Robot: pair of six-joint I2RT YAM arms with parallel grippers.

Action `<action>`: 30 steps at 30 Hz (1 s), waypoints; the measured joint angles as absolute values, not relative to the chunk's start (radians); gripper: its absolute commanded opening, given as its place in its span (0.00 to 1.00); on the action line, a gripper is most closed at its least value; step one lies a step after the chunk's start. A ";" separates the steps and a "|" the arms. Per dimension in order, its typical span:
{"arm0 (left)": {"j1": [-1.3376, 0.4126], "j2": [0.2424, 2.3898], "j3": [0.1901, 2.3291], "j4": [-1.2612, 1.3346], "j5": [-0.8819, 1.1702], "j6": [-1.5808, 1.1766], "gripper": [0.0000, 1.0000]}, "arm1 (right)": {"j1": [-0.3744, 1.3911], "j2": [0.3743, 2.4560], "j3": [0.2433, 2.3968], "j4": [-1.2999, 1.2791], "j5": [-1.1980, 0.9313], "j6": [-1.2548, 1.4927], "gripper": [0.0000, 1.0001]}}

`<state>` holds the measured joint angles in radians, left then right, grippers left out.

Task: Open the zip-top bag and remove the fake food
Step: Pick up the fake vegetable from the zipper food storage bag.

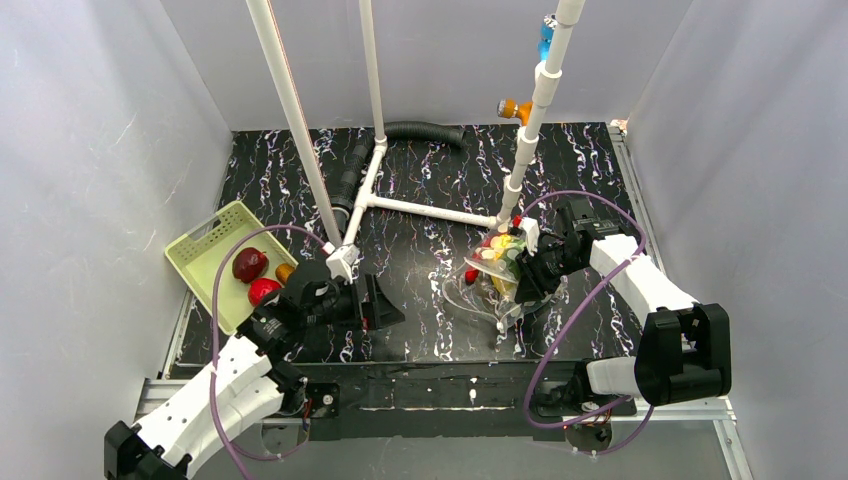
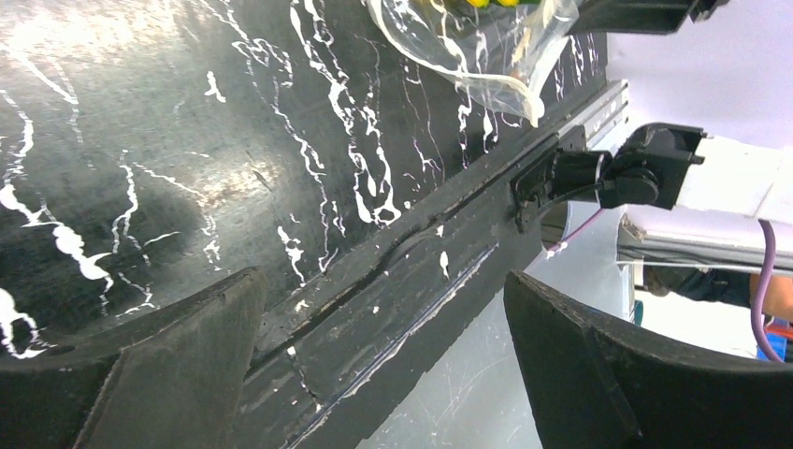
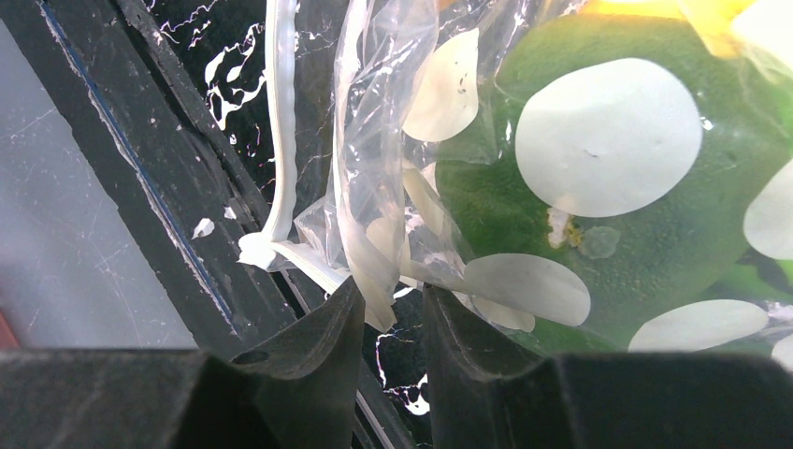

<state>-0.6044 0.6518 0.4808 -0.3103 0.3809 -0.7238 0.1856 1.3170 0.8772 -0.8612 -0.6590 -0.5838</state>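
Off to the left of the left gripper [image 1: 385, 305] sits the basket [image 1: 205, 255], holding two red rounds and an orange bit of the fake food [image 1: 249, 264]. That gripper hovers low over the table [image 1: 420, 250] with its jaws spread as wide as they go and nothing between them. The black near edge rail [image 2: 402, 281] runs right beneath its fingers. Well off to its right lies the zip-top bag [image 1: 488, 282], slumped just ahead of the right gripper [image 3: 385, 313]. The right gripper's jaws stand part open around a fold of the bag's clear film, beside the white zip strip [image 3: 279, 122]. A green piece [image 3: 645, 215] and something yellow bulge inside the bag, beyond the fingertips. To do this step well, I judge the right should first close on that fold and lift little, while the left comes across to take the opposite lip and peel the mouth apart. Room is tight here: the white pipe frame [image 1: 420, 208] stands close behind the right gripper and the table's edge is close on its near side. The bare table between the two grippers gives the left its path.
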 measured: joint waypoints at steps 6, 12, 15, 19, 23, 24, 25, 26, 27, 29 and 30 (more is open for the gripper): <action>-0.708 0.682 0.481 -0.268 0.329 -0.741 0.98 | 0.186 1.317 0.877 -0.862 -0.659 -0.584 0.37; -0.809 0.732 0.488 -0.231 0.271 -0.743 0.98 | 0.186 1.317 0.877 -0.862 -0.659 -0.584 0.37; -0.853 0.757 0.500 -0.213 0.244 -0.743 0.98 | 0.186 1.317 0.877 -0.862 -0.659 -0.584 0.37; -0.908 0.790 0.520 -0.186 0.210 -0.741 0.98 | 0.186 1.317 0.877 -0.862 -0.659 -0.584 0.37; -0.967 0.834 0.540 -0.155 0.179 -0.737 0.98 | 0.186 1.317 0.877 -0.862 -0.659 -0.584 0.37; -0.979 0.844 0.544 -0.150 0.172 -0.736 0.98 | 0.186 1.317 0.877 -0.862 -0.659 -0.584 0.37; -0.992 0.857 0.546 -0.144 0.164 -0.735 0.98 | 0.186 1.317 0.877 -0.862 -0.659 -0.584 0.37; -1.004 0.870 0.550 -0.138 0.157 -0.733 0.98 | 0.186 1.317 0.877 -0.862 -0.659 -0.585 0.37; -1.014 0.883 0.553 -0.132 0.151 -0.733 0.98 | 0.186 1.317 0.877 -0.862 -0.659 -0.585 0.37; -1.036 0.912 0.560 -0.116 0.138 -0.730 0.98 | 0.186 1.317 0.877 -0.862 -0.659 -0.585 0.37; -1.043 0.922 0.562 -0.112 0.134 -0.730 0.98 | 0.186 1.317 0.877 -0.862 -0.659 -0.585 0.37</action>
